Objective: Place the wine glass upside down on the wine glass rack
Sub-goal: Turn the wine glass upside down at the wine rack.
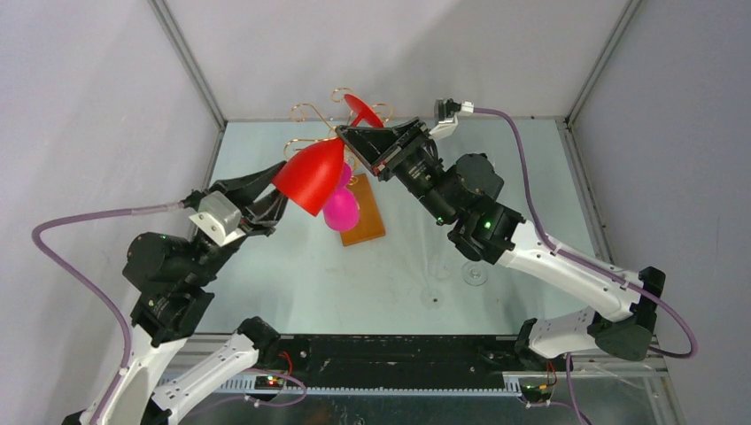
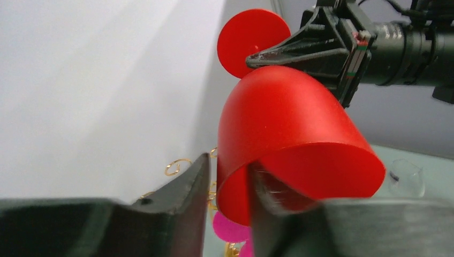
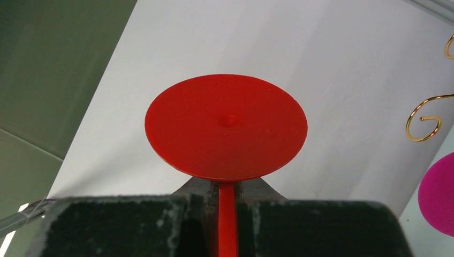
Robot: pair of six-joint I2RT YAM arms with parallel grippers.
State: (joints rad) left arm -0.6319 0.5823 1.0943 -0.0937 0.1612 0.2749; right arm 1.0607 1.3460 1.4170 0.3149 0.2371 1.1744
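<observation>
A red wine glass [image 1: 310, 177] hangs in the air, tilted, with its bowl [image 2: 284, 118] low at the left and its round foot [image 3: 225, 126] high. My right gripper [image 1: 352, 138] is shut on the thin red stem [image 3: 227, 214] right next to the bowl. The left gripper [image 2: 231, 166] straddles the bowl's rim. One finger [image 2: 267, 187] is inside the bowl; the other [image 2: 193, 182] stands outside with a small gap to the wall. The wine glass rack [image 1: 310, 115], gold scrolls on a brown base [image 1: 365, 217], stands right behind the glass.
A pink glass [image 1: 341, 208] hangs upside down on the rack, under the red bowl. A clear glass [image 1: 476, 273] stands on the table near the right arm. Grey walls enclose the table on three sides.
</observation>
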